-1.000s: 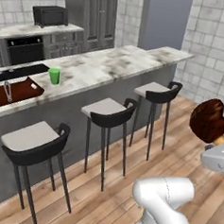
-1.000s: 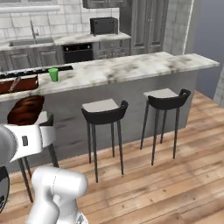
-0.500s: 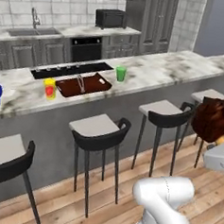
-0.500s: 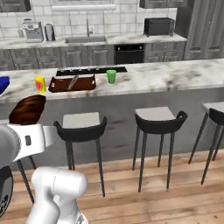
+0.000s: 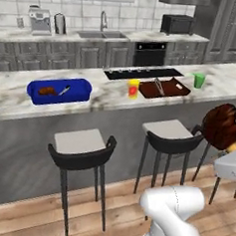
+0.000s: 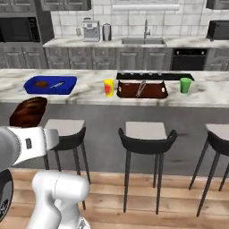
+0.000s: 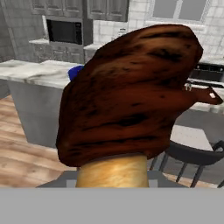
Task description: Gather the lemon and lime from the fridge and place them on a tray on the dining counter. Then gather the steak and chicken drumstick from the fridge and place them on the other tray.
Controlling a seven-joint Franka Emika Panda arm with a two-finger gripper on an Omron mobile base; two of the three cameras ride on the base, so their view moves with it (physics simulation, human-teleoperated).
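My gripper (image 7: 113,183) is clamped on the chicken drumstick (image 7: 127,94), raised over the floor well short of the dining counter (image 6: 89,91); I judge it could slip and drop there. Far ahead, the other tray (image 6: 49,85) holds a brown piece, likely the steak, and a utensil. Farther right, the tray (image 6: 142,89) holds a metal utensil.

blue tray (image 5: 39,97) – chicken drumstick (image 5: 221,125) aloft

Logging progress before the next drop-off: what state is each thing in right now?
chicken drumstick: held in the gripper, off the counter
blue tray: on the dining counter, holds a brown piece and a utensil
red-brown tray: on the counter, holds a metal utensil
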